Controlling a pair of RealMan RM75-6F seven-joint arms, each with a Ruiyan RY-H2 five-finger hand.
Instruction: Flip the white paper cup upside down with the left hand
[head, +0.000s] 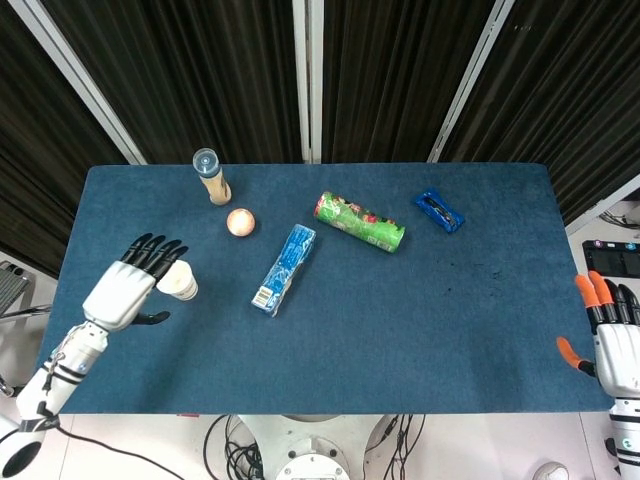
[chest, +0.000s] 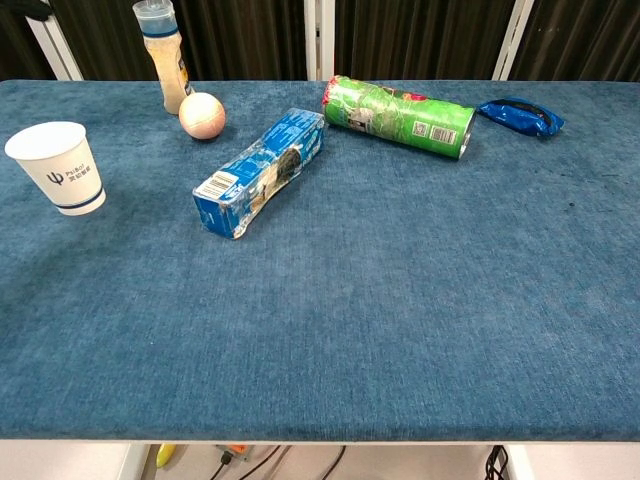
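The white paper cup (chest: 57, 166) stands upright, mouth up, near the left edge of the blue table (head: 420, 330). The left hand (head: 130, 285) is seen above it with fingers spread, holding nothing. The cup wall should be grasped gently from the side, so that it is not crushed when turned.

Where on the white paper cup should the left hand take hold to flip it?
Grip the white paper cup around its side wall, probably near mid-height, coming from its outer left side, where the left hand is. The cup stands upright, mouth up, with bare table around it, and the tapered wall suits a wrap grasp that allows turning over.
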